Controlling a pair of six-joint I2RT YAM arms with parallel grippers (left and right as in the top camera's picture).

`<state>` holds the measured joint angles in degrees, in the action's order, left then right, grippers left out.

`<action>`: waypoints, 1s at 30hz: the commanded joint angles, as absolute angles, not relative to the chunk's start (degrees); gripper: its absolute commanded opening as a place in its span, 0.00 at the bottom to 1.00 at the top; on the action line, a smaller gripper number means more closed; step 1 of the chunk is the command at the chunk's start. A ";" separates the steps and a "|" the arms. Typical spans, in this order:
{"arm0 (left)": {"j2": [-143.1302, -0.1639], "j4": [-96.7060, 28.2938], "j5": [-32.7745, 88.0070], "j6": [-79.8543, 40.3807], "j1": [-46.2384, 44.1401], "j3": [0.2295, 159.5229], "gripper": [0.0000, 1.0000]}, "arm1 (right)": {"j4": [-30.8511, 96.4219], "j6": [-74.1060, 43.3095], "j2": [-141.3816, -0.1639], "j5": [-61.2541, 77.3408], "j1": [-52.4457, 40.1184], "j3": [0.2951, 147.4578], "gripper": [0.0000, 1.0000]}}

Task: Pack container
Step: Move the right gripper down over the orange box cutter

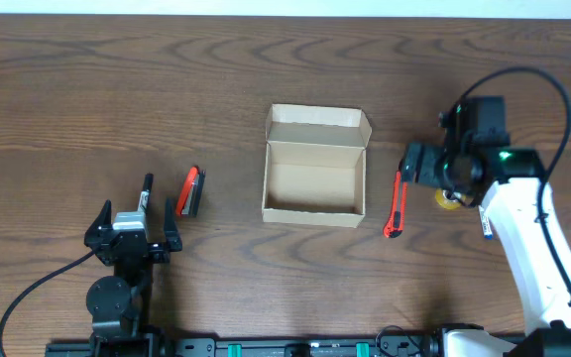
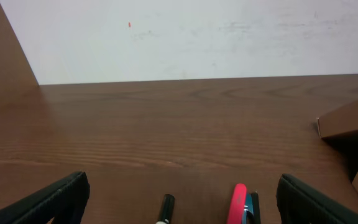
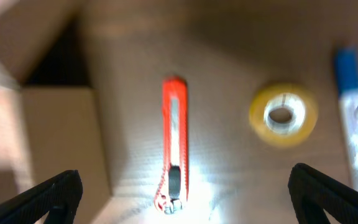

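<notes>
The tan cardboard container [image 1: 314, 178] sits open and empty at the table's middle, its flap lid folded back. A red box cutter [image 1: 398, 206] lies just right of it and shows in the right wrist view [image 3: 174, 143]. My right gripper [image 1: 419, 164] hovers open above the cutter's far end, fingers wide apart and empty. A yellow tape roll [image 3: 283, 114] and a blue-capped marker [image 3: 352, 118] lie to the right. My left gripper [image 1: 135, 230] is open and empty at the front left, with a black marker [image 2: 166, 208] and a red stapler [image 2: 240, 204] between its fingers' line of sight.
The stapler [image 1: 192, 190] and black marker [image 1: 146, 191] lie left of the container. The container's corner [image 2: 348, 119] shows at the right of the left wrist view. A white wall rises behind the table's far edge.
</notes>
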<state>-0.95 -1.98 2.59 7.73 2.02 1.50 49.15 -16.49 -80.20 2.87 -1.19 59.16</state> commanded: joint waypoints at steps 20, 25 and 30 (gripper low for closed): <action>-0.64 -4.10 4.01 7.70 1.80 0.32 0.95 | 44.99 -24.75 -82.46 -2.48 -10.07 48.88 0.99; -0.64 -4.10 4.01 7.70 1.80 0.32 0.95 | 43.44 -24.75 -84.88 -2.44 -10.07 48.86 0.99; -0.64 -4.10 4.01 7.70 1.80 0.32 0.95 | 41.60 -24.34 -88.51 -2.39 -10.07 48.84 0.99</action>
